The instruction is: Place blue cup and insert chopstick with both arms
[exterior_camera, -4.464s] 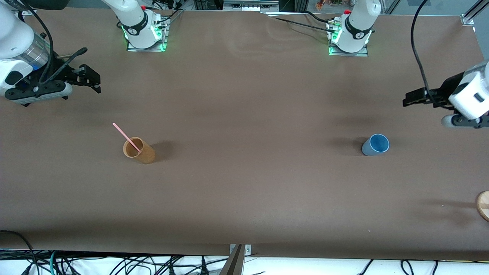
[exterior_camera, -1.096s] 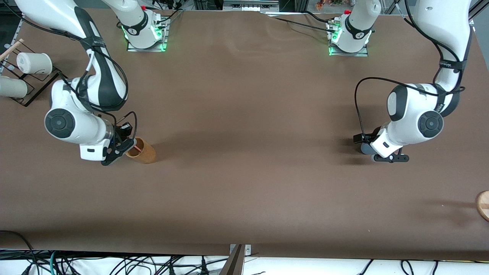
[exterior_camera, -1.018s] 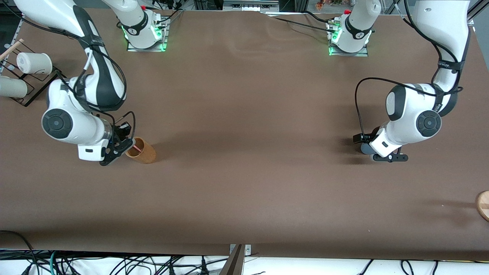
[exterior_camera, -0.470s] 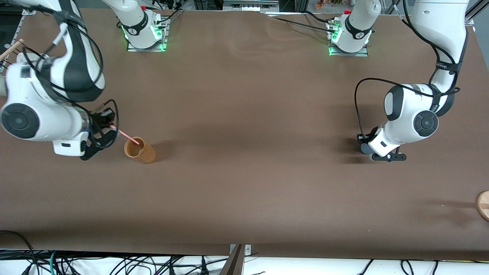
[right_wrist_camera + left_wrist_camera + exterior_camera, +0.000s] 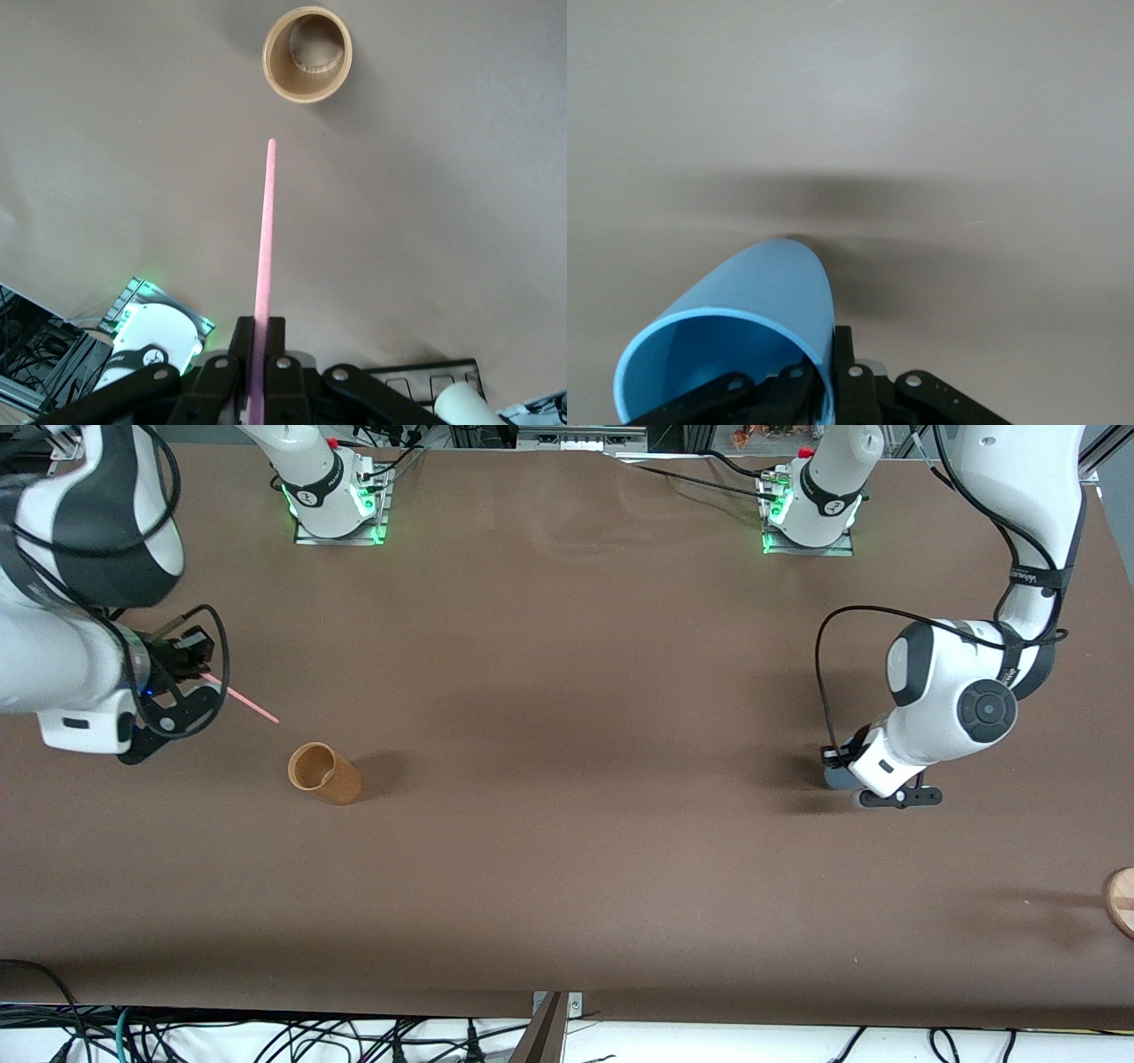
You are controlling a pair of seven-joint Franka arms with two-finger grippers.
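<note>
Both clamped: left gripper (image 5: 833, 390) on blue cup (image 5: 735, 328), right gripper (image 5: 260, 354) on chopstick (image 5: 264, 239).

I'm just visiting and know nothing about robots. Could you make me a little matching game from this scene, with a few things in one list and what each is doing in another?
Things:
1. blue cup
2. chopstick
3. brown cup
4. wooden disc

States:
A. stands alone on the table, nothing in it
B. gripped by its rim by the left gripper
C. only partly in view at the table's edge, at the left arm's end
D. held up in the air, clamped at one end by the right gripper

Pairs: 1-B, 2-D, 3-A, 4-C
</note>
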